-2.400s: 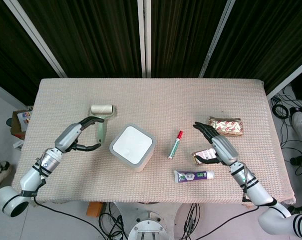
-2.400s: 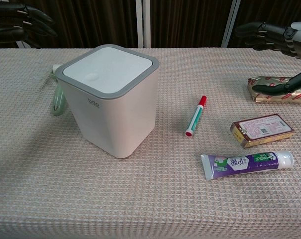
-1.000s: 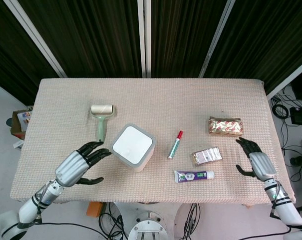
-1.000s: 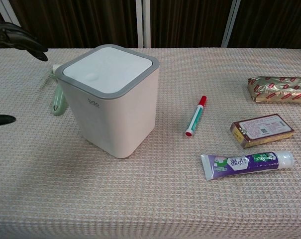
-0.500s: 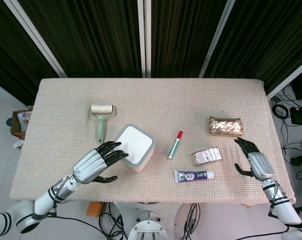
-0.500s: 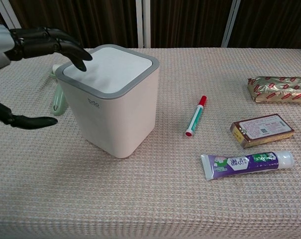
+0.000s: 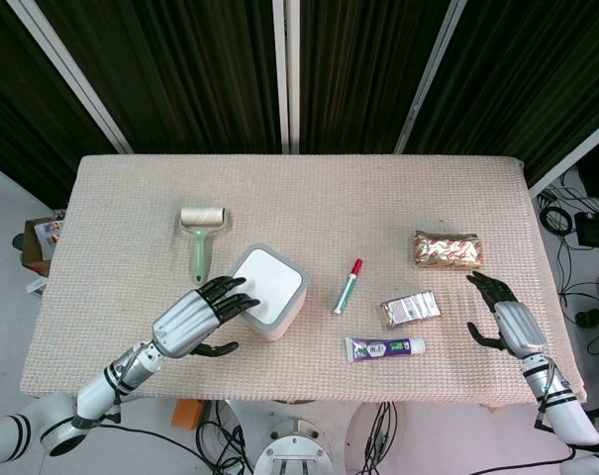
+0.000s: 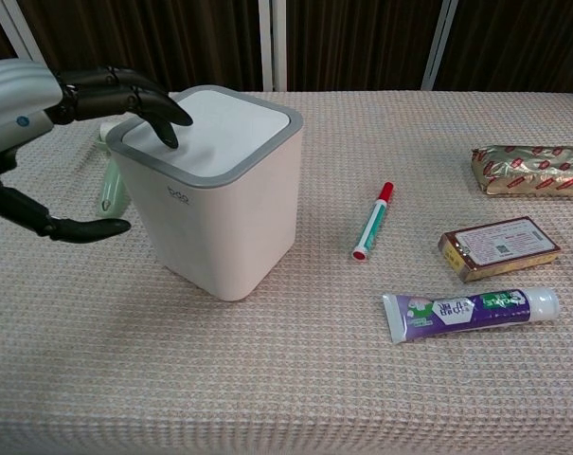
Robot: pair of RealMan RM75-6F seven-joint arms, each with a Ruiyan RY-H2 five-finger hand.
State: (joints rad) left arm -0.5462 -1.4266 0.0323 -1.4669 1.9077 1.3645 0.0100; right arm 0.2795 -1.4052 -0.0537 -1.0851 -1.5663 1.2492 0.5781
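A white bin [image 7: 267, 287] with a grey-rimmed lid [image 8: 203, 131] stands at the table's front middle. My left hand [image 7: 195, 319] is against its left side and holds nothing. Its fingertips [image 8: 163, 116] lie over the lid's left edge, and the thumb [image 8: 82, 227] reaches out beside the bin's left wall. My right hand [image 7: 507, 319] hovers with fingers apart near the table's right front edge. It is to the right of a brown box [image 7: 409, 309] and touches nothing. The chest view does not show the right hand.
A green-handled lint roller [image 7: 200, 239] lies behind the left hand. A red-capped marker [image 7: 348, 287] lies right of the bin, a purple toothpaste tube [image 7: 383, 346] near the front edge, and a gold-wrapped packet [image 7: 447, 248] at the right. Dark curtains hang behind the table [image 7: 309, 188].
My left hand has moved right to the bin, and its fingers have come over the lid's edge. My right hand drew back from the brown box earlier and is now nearly still.
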